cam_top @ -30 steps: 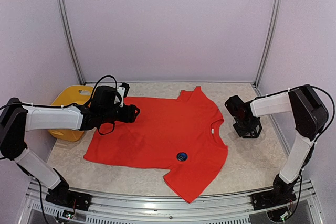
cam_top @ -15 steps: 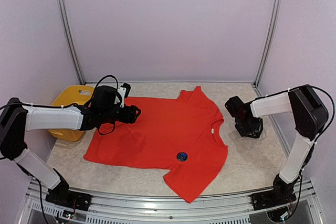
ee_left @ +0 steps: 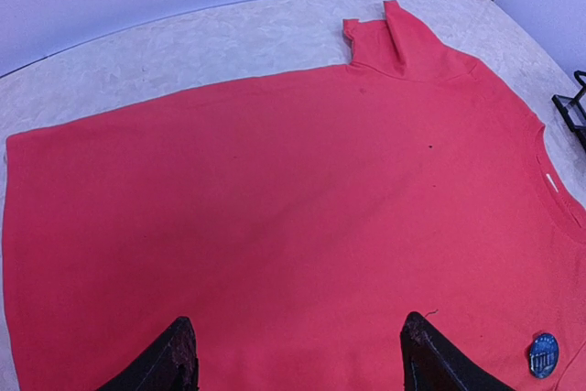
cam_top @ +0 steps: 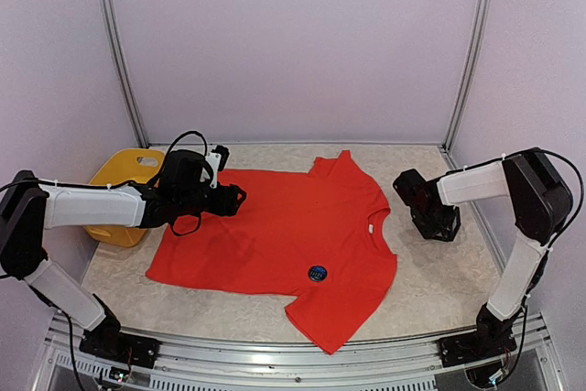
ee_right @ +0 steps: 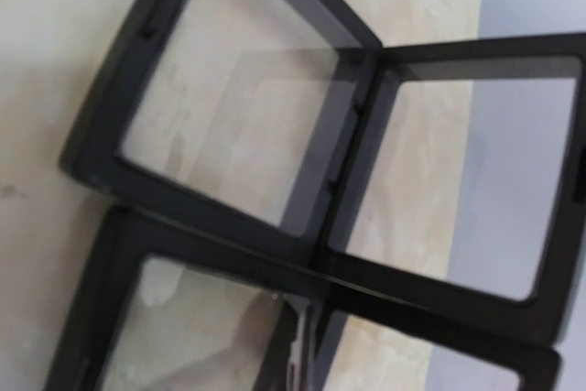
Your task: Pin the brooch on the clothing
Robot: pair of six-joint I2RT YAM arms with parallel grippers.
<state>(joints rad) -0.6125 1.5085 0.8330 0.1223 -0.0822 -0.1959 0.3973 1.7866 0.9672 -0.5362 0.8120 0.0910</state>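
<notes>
On the tabletop [cam_top: 430, 290], the red T-shirt [cam_top: 275, 226] lies spread flat, the blue brooch [cam_top: 318, 273] on its chest toward five o'clock. If the pin is seated, the finish is a clean retreat without snagging cloth. The left gripper [cam_top: 236, 197], jaws apart and empty, reaches level over the hem at ten o'clock. The right gripper [cam_top: 436, 224], clenched, points down over display cases [ee_right: 247, 107] at three o'clock.

Under me is a flat beige table top with a pale marbled speckle [cam_top: 439, 281]. A plain bright red short-sleeved T-shirt [cam_top: 275, 226] lies spread flat across its middle, the round neck toward my right side. A yellow plastic tub [cam_top: 124, 171] sits at the far left, near the shirt's hem. On my right, two open hinged black frames with clear panes [ee_right: 352, 130] lie on the bare surface, one overlapping the other.
</notes>
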